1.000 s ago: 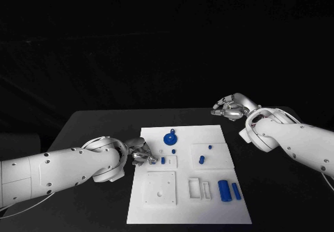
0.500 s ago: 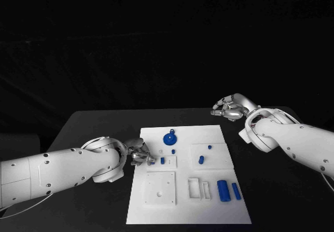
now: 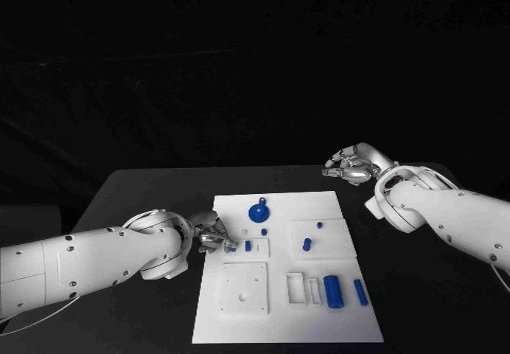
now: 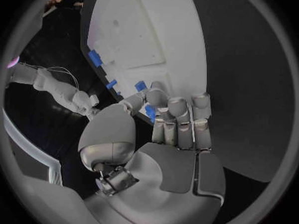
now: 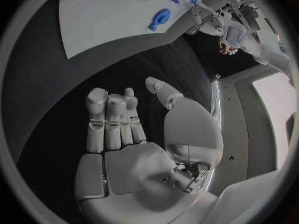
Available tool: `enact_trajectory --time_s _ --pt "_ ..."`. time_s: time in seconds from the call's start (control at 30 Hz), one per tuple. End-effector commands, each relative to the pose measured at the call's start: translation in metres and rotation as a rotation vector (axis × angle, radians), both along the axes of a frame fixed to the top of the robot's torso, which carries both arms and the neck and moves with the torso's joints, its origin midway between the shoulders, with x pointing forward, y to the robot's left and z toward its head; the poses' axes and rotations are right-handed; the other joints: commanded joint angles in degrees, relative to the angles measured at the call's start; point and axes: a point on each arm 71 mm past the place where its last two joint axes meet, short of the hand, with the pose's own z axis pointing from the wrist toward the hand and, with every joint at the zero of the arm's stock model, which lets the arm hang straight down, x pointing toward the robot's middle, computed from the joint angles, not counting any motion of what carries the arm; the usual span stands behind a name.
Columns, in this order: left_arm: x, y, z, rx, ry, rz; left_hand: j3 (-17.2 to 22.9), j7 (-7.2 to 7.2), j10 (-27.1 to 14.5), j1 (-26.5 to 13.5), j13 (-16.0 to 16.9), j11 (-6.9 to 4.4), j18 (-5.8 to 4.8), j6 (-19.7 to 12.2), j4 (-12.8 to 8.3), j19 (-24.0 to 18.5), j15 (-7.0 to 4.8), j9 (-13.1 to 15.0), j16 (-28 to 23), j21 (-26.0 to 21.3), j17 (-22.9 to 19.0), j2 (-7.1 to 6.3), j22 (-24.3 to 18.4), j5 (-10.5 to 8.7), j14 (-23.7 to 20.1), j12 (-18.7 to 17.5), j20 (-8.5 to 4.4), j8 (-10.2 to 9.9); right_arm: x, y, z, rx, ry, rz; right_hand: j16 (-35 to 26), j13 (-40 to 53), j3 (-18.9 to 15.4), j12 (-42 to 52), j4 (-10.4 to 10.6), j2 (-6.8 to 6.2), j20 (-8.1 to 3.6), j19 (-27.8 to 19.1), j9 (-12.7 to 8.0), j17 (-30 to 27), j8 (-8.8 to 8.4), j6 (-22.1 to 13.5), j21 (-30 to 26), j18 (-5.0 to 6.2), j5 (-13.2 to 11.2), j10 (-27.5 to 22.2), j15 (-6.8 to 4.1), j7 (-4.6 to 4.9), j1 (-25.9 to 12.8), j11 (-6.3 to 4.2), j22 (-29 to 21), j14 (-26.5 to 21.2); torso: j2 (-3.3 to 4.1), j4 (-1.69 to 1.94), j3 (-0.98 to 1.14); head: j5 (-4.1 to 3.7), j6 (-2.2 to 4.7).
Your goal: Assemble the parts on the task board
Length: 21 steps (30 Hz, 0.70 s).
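Note:
The white task board [image 3: 319, 324] lies in the middle of the black table. On it are a blue disc [image 3: 259, 213], several small blue pegs such as one at mid-board [image 3: 307, 243], and a thick blue cylinder [image 3: 334, 291] beside a thinner one [image 3: 360, 292]. My left hand [image 3: 213, 236] rests at the board's left edge, its curled fingers [image 4: 177, 119] close to a small blue part [image 4: 150, 113], not gripping it. My right hand [image 3: 351, 164] hangs raised beyond the board's far right corner, fingers [image 5: 112, 119] apart, holding nothing.
A square white plate with a hole [image 3: 245, 287] and two narrow rectangular slots [image 3: 304, 287] occupy the board's near half. Bare black table [image 3: 138, 199] lies on both sides of the board. The board [image 5: 106, 20] and disc [image 5: 161, 18] lie well off from my right hand.
My left hand's fingers have shifted slightly at the board's left edge. The thick blue cylinder lies a little further left. The right hand has not moved.

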Motion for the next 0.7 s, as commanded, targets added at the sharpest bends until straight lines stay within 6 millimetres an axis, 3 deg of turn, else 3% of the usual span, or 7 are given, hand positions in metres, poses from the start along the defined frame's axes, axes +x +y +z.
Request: enact_trajectory --time_s 0.03,0.17,0.3,0.7 --pt "0.000 0.012 -0.006 0.015 0.017 0.078 0.4 0.44 -0.4 -2.7 -0.1 0.49 -0.05 -1.2 4.0 0.2 0.19 -0.4 -0.6 -0.5 -0.3 -4.48 -0.2 -1.07 -0.7 -0.3 -7.22 -0.4 0.000 0.001 0.000 -0.003 0.002 0.016 -0.3 -0.1 -0.2 0.3 0.2 0.14 -0.37 -0.2 0.1 0.1 -0.23 0.0 -0.2 4.86 0.2 -0.4 -0.21 0.39 -0.2 0.04 0.1 0.1 -0.05 0.01 0.01 -0.01 0.09" --pt "0.001 0.015 -0.003 -0.042 0.008 0.121 0.2 1.88 -2.4 -4.7 -0.5 1.99 -0.18 -6.7 7.1 -0.8 1.38 -2.0 -1.8 -1.3 -0.8 -7.33 -0.3 -1.26 -2.1 -1.6 -6.99 -3.1 0.000 0.001 0.000 -0.003 0.001 0.014 -0.3 -0.1 -0.2 0.4 0.2 0.14 -0.37 -0.2 0.1 0.1 -0.24 0.0 -0.2 4.86 0.2 -0.4 -0.21 0.40 -0.3 0.04 0.1 0.1 -0.04 -0.03 0.00 0.01 0.17" --pt "0.002 0.014 0.000 -0.068 0.004 0.134 -0.2 3.51 -4.6 -4.6 -1.3 3.53 -0.58 -11.1 7.9 -2.8 2.87 -3.0 -3.8 -2.9 -1.8 -7.81 -0.8 -1.28 -3.8 -3.6 -6.05 -4.6 0.000 0.000 -0.001 -0.003 0.002 0.013 -0.3 -0.1 -0.2 0.4 0.2 0.16 -0.37 -0.2 0.1 0.1 -0.25 0.0 -0.2 4.86 0.2 -0.4 -0.21 0.40 -0.2 0.04 0.1 0.1 -0.03 -0.05 -0.01 -0.02 0.26" --pt "0.005 0.015 0.006 -0.140 -0.015 0.162 -1.8 3.77 -4.9 -5.1 -1.5 3.80 -0.50 -11.9 8.7 -3.2 3.21 -3.2 -4.3 -3.5 -2.0 -8.13 -0.9 -1.32 -3.8 -4.2 -5.52 -3.7 0.000 0.000 -0.001 -0.002 0.003 0.013 -0.4 -0.1 -0.2 0.4 0.2 0.17 -0.37 -0.2 0.1 0.1 -0.27 0.0 -0.2 4.86 0.3 -0.5 -0.20 0.40 -0.3 0.04 0.1 0.1 0.00 0.01 -0.02 -0.09 0.31"
